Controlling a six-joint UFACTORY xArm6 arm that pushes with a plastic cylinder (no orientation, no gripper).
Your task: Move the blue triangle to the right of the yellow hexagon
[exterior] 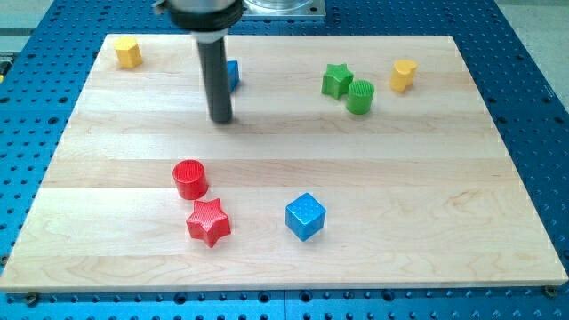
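The blue triangle (233, 74) lies near the view's top, mostly hidden behind my rod; only its right edge shows. My tip (221, 118) rests on the board just below the triangle and slightly to its left. The yellow hexagon (129, 52) sits at the board's top left corner, well to the left of the triangle.
A green star (336, 80) and a green cylinder (360, 97) touch at the upper right, with a yellow heart (404, 75) beside them. A red cylinder (189, 179), a red star (208, 221) and a blue cube (305, 216) lie in the lower middle.
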